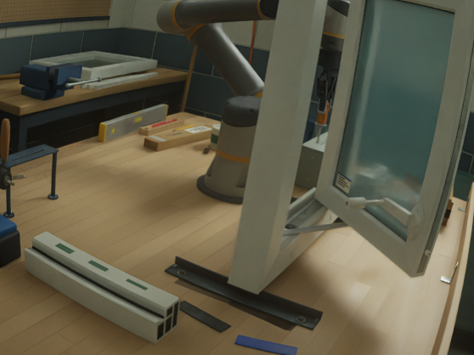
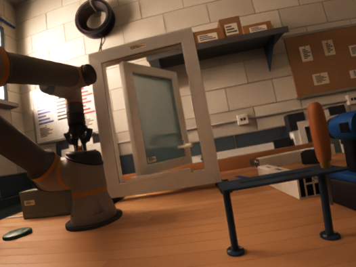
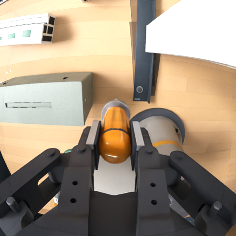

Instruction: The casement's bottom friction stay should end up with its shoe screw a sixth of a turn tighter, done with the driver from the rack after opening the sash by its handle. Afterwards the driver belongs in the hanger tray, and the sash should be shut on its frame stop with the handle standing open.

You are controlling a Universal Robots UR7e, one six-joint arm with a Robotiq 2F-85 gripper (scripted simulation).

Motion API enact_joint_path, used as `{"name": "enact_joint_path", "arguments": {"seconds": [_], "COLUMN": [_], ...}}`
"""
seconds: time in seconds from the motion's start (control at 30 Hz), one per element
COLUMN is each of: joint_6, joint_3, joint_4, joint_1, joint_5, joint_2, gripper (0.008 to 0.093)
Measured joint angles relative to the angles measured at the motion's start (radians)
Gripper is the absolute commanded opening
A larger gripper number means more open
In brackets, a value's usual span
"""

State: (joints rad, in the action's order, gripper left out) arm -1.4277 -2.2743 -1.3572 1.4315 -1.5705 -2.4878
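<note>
The driver [image 3: 115, 133], orange-handled with a steel shaft, hangs tip down behind the window frame [image 1: 276, 140], just above the grey rack block [image 1: 312, 163]. The casement sash [image 1: 395, 127] stands swung open toward the bench edge, its white handle [image 1: 365, 202] sticking out, and the bottom friction stay [image 1: 312, 227] spans from the sill to the sash corner. The shoe screw is too small to make out. The blue hanger tray [image 2: 281, 174] stands on its legs across the bench. My gripper [image 3: 115, 140] points straight down, closed around the driver's handle.
The rack block [image 3: 44, 99] lies just left of the driver's tip, my own base [image 3: 161, 132] to the right. The frame's dark floor bracket [image 1: 246, 293], a white profile offcut [image 1: 102, 286], a level and wood blocks lie on the bench.
</note>
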Motion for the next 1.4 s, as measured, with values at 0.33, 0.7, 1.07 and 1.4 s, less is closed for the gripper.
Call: {"name": "enact_joint_path", "arguments": {"seconds": [0.33,0.7,1.07,1.4], "joint_6": [-0.181,-0.328,-0.705,-0.834], "joint_3": [0.009,0.02,0.085,0.131], "joint_4": [-0.051,-0.097,-0.244,-0.301], "joint_1": [0.178,0.321,0.702,0.83], "joint_5": [0.0,0.0,0.0,0.0], "joint_2": [0.061,0.116,0.329,0.433], "gripper": [0.008,0.008,0.008,0.008]}}
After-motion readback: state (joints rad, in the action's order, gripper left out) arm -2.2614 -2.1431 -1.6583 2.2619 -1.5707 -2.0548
